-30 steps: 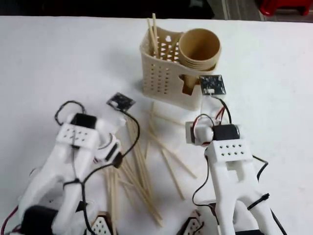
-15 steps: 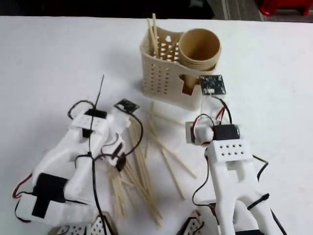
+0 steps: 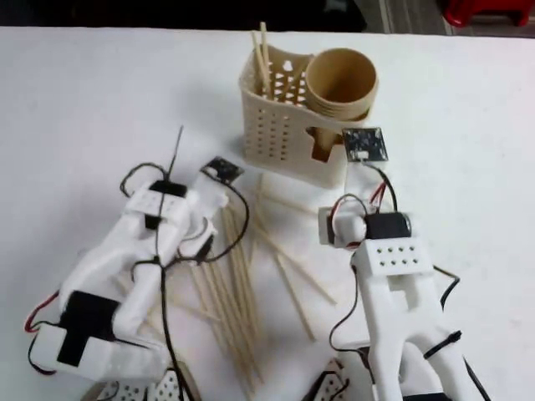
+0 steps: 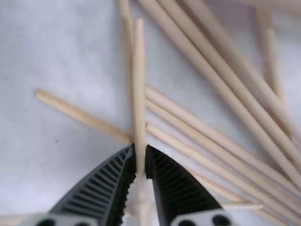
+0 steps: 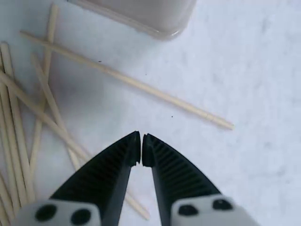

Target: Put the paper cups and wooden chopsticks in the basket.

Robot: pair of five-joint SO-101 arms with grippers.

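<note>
Left gripper (image 4: 139,153): fingers clamped on a single chopstick (image 4: 138,84), gripped partway along. Its long axis runs straight out ahead between the jaws, in line with the gripper, so part of its length sticks forward past the tips and the rest runs back behind them. It lies over the loose chopsticks (image 3: 234,284), which fan across the table (image 3: 84,100) between the two arms; whether it is lifted off them we cannot tell.

Basket (image 3: 276,138) stands beyond the pile, on the far side from both arms, with the paper cups (image 3: 341,83) already nested in its right compartment and two sticks upright in its left.

Right gripper (image 5: 141,143): fingers together, holding nothing, over bare table just short of the basket's near wall. It is the nearer arm to the basket.

We judge that the left arm must carry its stick away from itself and rightward, then tip the forward end down into the left compartment.
</note>
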